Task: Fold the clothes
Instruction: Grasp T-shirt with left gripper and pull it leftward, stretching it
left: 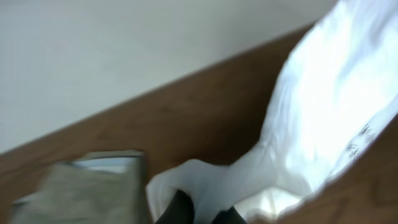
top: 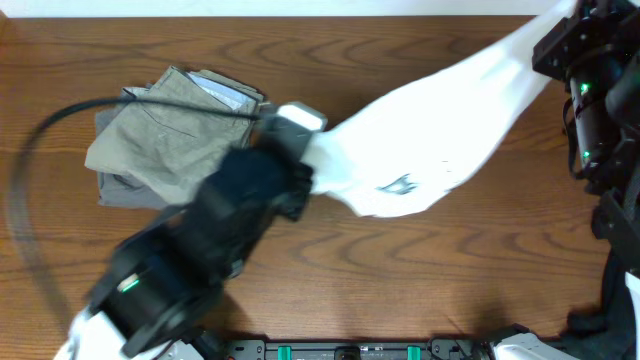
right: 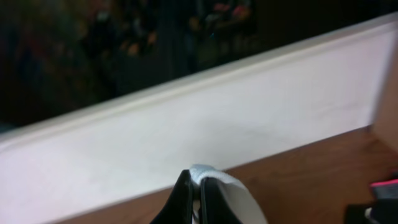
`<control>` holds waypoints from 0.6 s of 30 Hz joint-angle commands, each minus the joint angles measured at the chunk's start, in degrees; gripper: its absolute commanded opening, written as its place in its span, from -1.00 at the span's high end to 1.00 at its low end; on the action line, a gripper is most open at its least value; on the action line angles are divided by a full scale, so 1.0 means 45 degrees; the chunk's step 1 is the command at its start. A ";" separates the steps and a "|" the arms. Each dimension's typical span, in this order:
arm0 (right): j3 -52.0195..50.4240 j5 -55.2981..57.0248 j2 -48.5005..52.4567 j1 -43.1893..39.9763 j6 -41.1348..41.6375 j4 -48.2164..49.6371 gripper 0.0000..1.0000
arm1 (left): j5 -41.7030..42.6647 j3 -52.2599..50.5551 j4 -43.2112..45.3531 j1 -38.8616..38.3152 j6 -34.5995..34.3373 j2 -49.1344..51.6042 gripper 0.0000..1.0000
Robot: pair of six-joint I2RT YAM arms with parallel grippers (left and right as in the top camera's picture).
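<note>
The clothes, a white T-shirt [top: 430, 120] with a small green-grey print [top: 398, 185], hang stretched above the table between both grippers. My left gripper [top: 305, 165] is shut on the shirt's lower left end. In the left wrist view its dark fingertips [left: 180, 210] pinch bunched white cloth [left: 311, 124], and black lettering [left: 360, 140] shows near the hem. My right gripper [top: 548, 40] at the far right corner is shut on the other end. In the right wrist view, the black fingers [right: 183, 199] clamp a folded white edge [right: 205, 174].
A stack of folded khaki and grey trousers [top: 165, 140] lies at the left, just beside the left gripper, and shows as a blurred stack [left: 81, 186] in the left wrist view. A black cable [top: 40, 130] loops over them. A white wall [right: 186, 130] borders the table's far edge.
</note>
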 commanded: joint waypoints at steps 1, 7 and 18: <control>0.0117 -0.2399 -0.0175 -0.0850 0.0170 -0.0544 0.98 | -0.0894 0.0578 -0.0525 0.0427 0.0942 -0.0753 0.88; 0.0117 -0.4036 -0.0175 -0.3293 0.0117 -0.1768 0.98 | -0.2856 0.1030 -0.1525 0.0860 0.1399 -0.1234 0.88; 0.0102 -0.6989 0.0078 -0.5406 -0.6067 -0.2399 0.98 | -0.3521 0.2788 -0.0393 0.1239 0.3303 -0.1069 0.88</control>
